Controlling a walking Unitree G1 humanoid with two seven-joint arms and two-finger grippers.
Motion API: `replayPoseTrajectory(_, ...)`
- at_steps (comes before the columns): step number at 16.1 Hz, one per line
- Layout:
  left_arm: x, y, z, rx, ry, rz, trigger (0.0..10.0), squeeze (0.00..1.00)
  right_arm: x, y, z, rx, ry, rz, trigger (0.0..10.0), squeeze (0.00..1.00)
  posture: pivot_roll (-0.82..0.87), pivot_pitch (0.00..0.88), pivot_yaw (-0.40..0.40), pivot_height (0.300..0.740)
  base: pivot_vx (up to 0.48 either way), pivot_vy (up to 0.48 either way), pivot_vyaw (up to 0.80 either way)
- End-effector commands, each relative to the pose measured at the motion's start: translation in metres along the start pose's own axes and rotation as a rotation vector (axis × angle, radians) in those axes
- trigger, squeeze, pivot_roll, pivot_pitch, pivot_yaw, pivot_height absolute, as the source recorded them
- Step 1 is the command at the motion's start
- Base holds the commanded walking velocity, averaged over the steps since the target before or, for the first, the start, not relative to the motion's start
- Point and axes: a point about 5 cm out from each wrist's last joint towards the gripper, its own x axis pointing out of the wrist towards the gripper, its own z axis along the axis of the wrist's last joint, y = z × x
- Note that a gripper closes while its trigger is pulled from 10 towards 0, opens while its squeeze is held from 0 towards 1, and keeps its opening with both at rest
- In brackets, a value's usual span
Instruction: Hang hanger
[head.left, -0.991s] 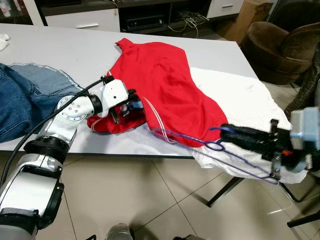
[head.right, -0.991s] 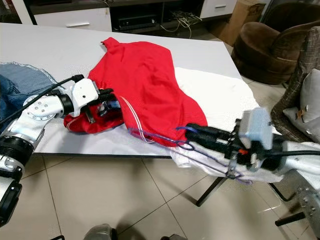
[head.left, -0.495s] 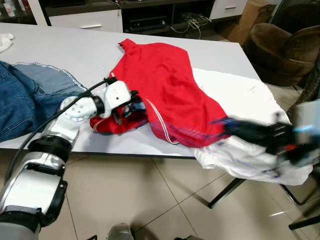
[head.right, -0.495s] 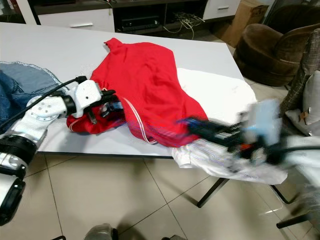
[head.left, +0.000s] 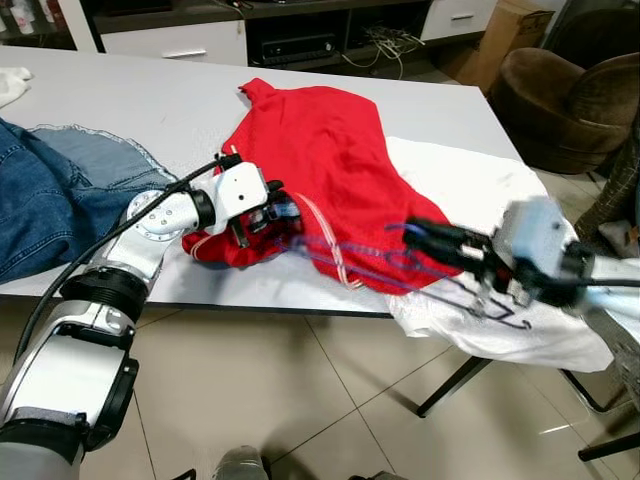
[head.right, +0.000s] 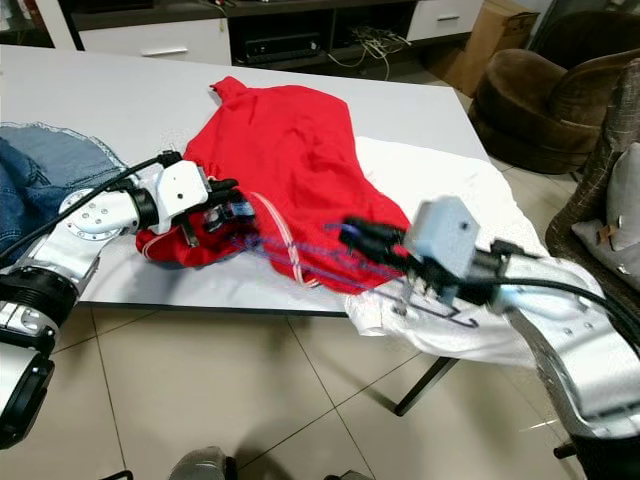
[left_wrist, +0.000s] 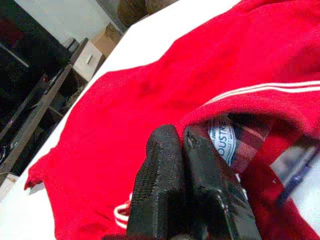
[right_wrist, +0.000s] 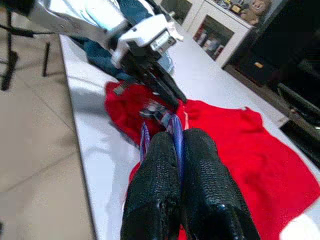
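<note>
right gripper (head.right: 352, 233), fingers pressed together on the purple hanger (head.left: 372, 262), sits over the red shirt's (head.left: 330, 170) near edge; the hanger's far end is in front of the shirt's white-striped hem, and its other end (head.left: 495, 310) hangs over the white cloth (head.left: 480, 200) beside the shirt. left gripper (head.left: 278, 205), fingers clamped on the hem at the shirt's other side, holds it raised, label showing. jeans (head.left: 50, 200) lie well apart from the shirt on the table (head.left: 120, 100).

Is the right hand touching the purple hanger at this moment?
Touching. In the right wrist view the right hand has its black fingers pressed together on the purple hanger, whose wire runs out between them toward the red shirt.
</note>
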Motion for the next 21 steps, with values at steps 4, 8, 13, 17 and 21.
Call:
replayPoseTrajectory(4, 0.005, 0.005, 0.010, 0.043, -0.021, -0.012, 0.0, 0.00, 0.022, 0.002, -0.002, -0.110, 0.030, -0.014, 10.0, 0.00, 0.07, 0.006, -0.034, 0.740, 0.000, 0.000, 0.00)
replayPoseTrajectory(8, 0.010, 0.004, 0.017, 0.051, -0.046, -0.014, 0.0, 0.00, 0.043, -0.005, 0.003, -0.171, 0.022, -0.094, 10.0, 0.00, 0.07, 0.003, -0.034, 0.740, 0.000, 0.000, 0.00)
replayPoseTrajectory(13, 0.017, 0.006, 0.028, 0.076, -0.084, -0.017, 0.0, 0.00, 0.054, -0.009, 0.016, -0.199, -0.043, -0.120, 10.0, 0.00, 0.07, 0.000, -0.035, 0.740, 0.000, 0.000, 0.00)
replayPoseTrajectory(17, 0.021, 0.011, 0.042, 0.114, -0.136, 0.008, 0.0, 0.00, 0.070, -0.001, 0.010, -0.140, -0.047, -0.141, 10.0, 0.00, 0.07, 0.000, -0.036, 0.740, 0.000, 0.000, 0.00)
replayPoseTrajectory(21, 0.021, 0.012, 0.042, 0.119, -0.136, 0.009, 0.0, 0.00, 0.076, 0.008, 0.010, -0.096, -0.085, -0.112, 10.0, 0.00, 0.08, 0.000, -0.036, 0.740, 0.000, 0.000, 0.00)
